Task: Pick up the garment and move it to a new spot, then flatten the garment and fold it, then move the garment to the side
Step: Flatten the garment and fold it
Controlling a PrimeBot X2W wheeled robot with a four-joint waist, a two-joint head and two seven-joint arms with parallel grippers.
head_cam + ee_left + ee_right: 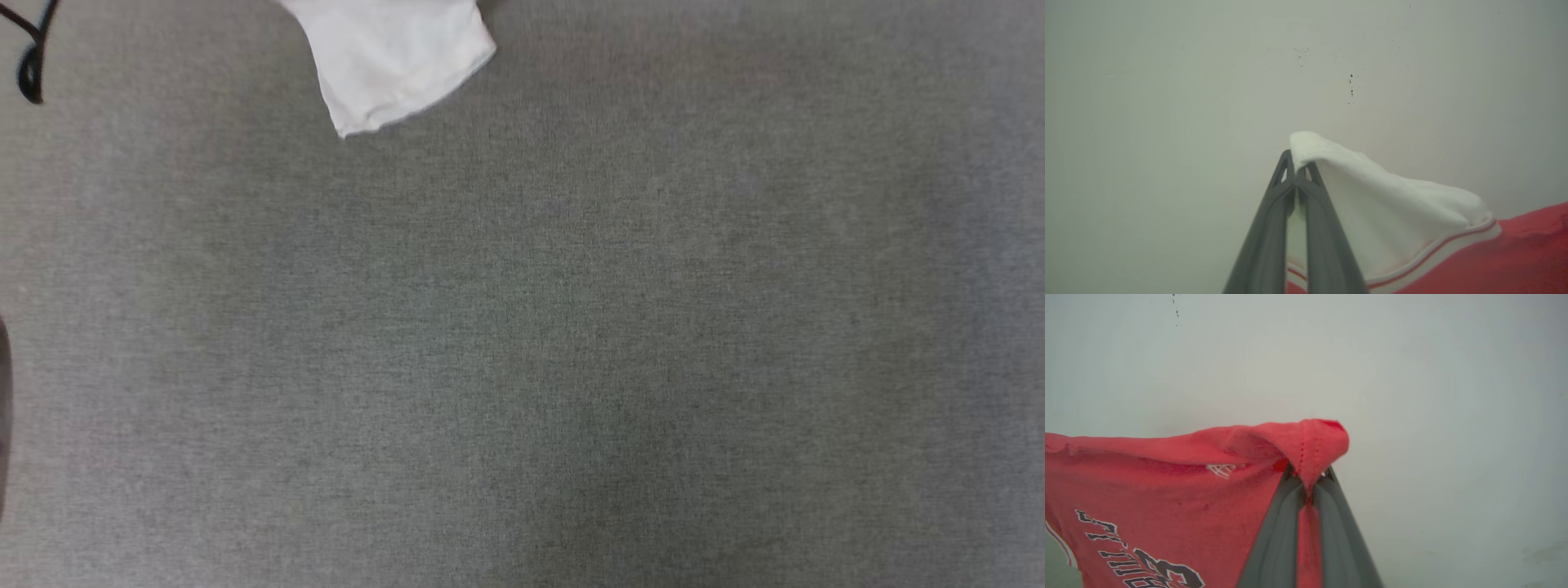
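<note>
left gripper (1297,163): jaws pinched shut on a white corner of the garment (1396,212). the white panel drapes from the fingertips toward 4 o'clock, where striped trim meets red cloth.

right gripper (1308,473): jaws closed on a red, seamed fold. the red body spreads toward 8 o'clock, with black white-outlined lettering at 7 o'clock in that view.

a pale plain surface (1167,81) lies behind the cloth in both wrist views.

head view: 1 white portion of the garment shows at 11 o'clock against the grey woven surface (522,343); contact with it cannot be determined. a black cable (31,61) loops at 10 o'clock.
</note>
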